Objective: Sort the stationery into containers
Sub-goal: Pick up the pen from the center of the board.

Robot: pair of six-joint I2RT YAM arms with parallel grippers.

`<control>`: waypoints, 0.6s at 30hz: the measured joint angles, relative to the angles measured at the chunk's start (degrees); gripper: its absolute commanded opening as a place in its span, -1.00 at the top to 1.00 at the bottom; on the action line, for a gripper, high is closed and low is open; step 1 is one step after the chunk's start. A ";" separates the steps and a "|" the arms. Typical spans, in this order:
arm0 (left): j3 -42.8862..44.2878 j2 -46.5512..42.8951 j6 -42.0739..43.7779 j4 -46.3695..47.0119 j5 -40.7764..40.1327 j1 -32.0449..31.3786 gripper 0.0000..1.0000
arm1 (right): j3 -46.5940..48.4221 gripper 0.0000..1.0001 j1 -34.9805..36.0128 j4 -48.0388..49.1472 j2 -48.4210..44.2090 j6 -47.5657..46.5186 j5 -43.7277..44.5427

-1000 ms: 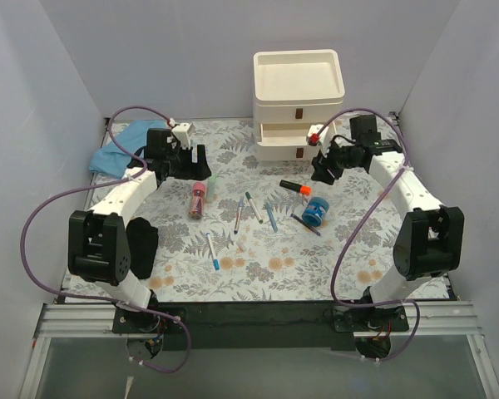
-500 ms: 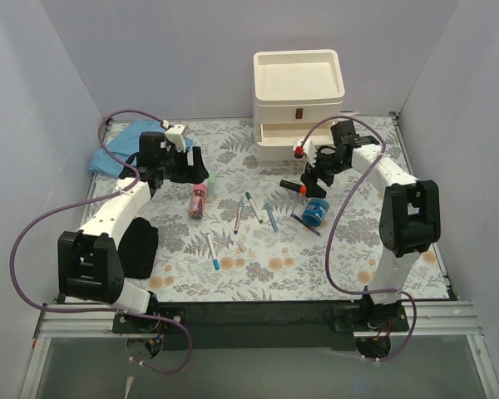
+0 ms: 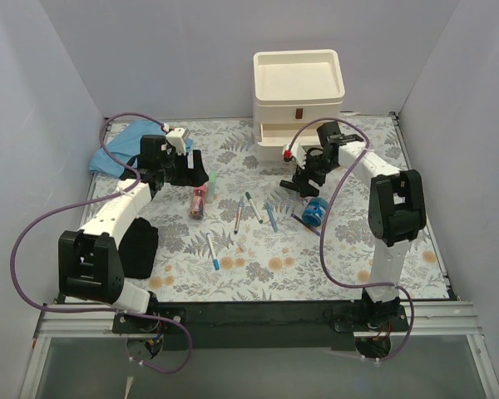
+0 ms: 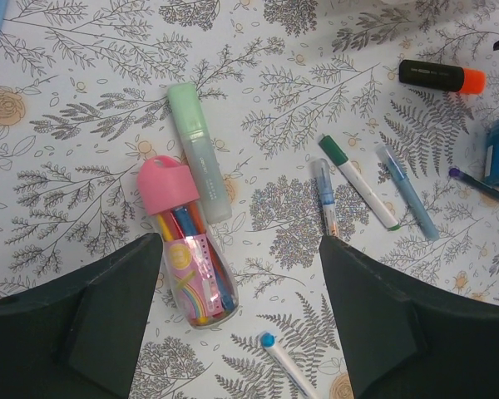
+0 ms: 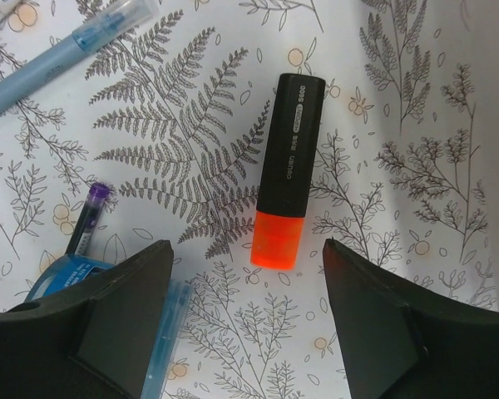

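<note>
Right arm has swung inward toward mid-table since the earlier frames. I find the right gripper [image 5: 245, 274] spread wide and empty, over the black marker [image 5: 289, 141], which lies flat on the table [image 3: 358, 249]. The left gripper [image 4: 239, 245] is likewise wide open and empty, over the pink tube [image 4: 187, 249]. The drawer unit [image 3: 276, 110] stands at the far edge, well apart from the scattered pens [image 4: 359, 183].

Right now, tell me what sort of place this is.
Likely a robot test cell, not a real desk: plain grey walls box in a floral-covered table, two arms bolted at its near edge, pens scattered before a cream drawer unit.
</note>
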 measured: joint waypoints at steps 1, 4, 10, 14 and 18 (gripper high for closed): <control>0.00 0.00 0.00 0.02 0.00 0.00 -0.55 | 0.00 -0.61 0.11 0.00 0.31 -0.02 0.46; 0.00 0.09 0.00 0.02 0.02 0.02 -0.55 | 0.07 -0.60 0.39 0.04 1.68 0.15 1.73; 0.00 0.74 -0.26 0.09 0.39 0.02 -0.55 | 0.48 -0.59 0.68 0.87 3.26 0.57 3.80; 0.00 1.62 -0.48 0.24 0.57 0.02 -0.55 | 1.40 -0.60 0.68 1.73 4.11 0.76 4.22; 0.00 2.14 -0.66 0.28 0.61 0.02 -0.55 | 2.01 -0.60 0.68 2.80 5.64 1.11 4.85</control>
